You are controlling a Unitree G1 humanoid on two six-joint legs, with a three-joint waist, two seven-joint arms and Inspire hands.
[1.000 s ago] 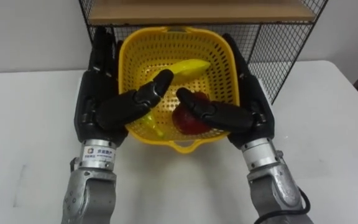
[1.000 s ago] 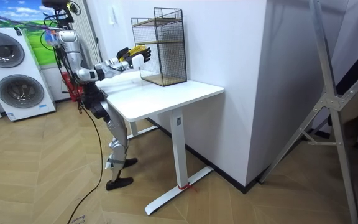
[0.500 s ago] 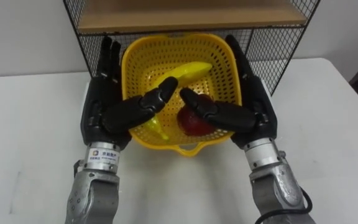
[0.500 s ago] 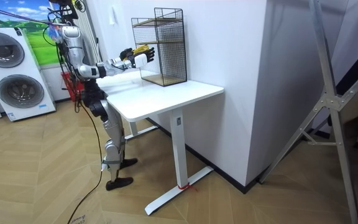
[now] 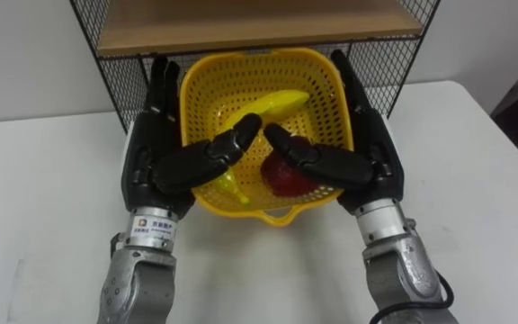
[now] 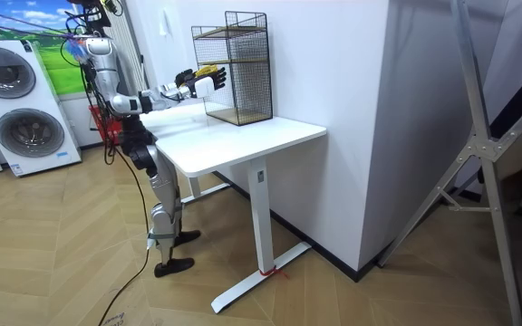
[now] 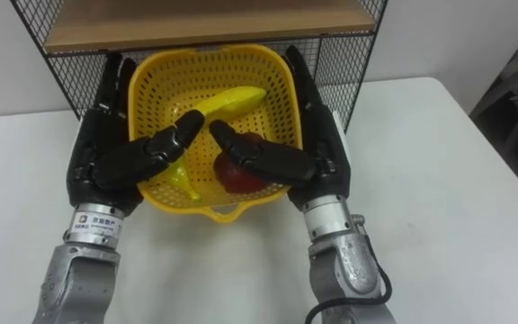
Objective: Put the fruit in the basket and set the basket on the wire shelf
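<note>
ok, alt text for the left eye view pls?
Two open robot hands, left hand and right hand, press flat against the sides of a yellow basket and hold it between them at the front of a wire shelf, just below its wooden board. In the basket lie a banana and a red fruit; a white table is underneath.

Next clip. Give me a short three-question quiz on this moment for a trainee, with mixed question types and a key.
1. True or false: the yellow basket holds a banana and a red fruit.
2. How is the basket held? A) one hand beneath it; B) left hand and right hand against opposite sides, fingers straight; C) by a top handle.
3. Fill in: the basket's far rim is at the wire shelf, just below its wooden ____.
Key: 1 true; 2 B; 3 board.
</note>
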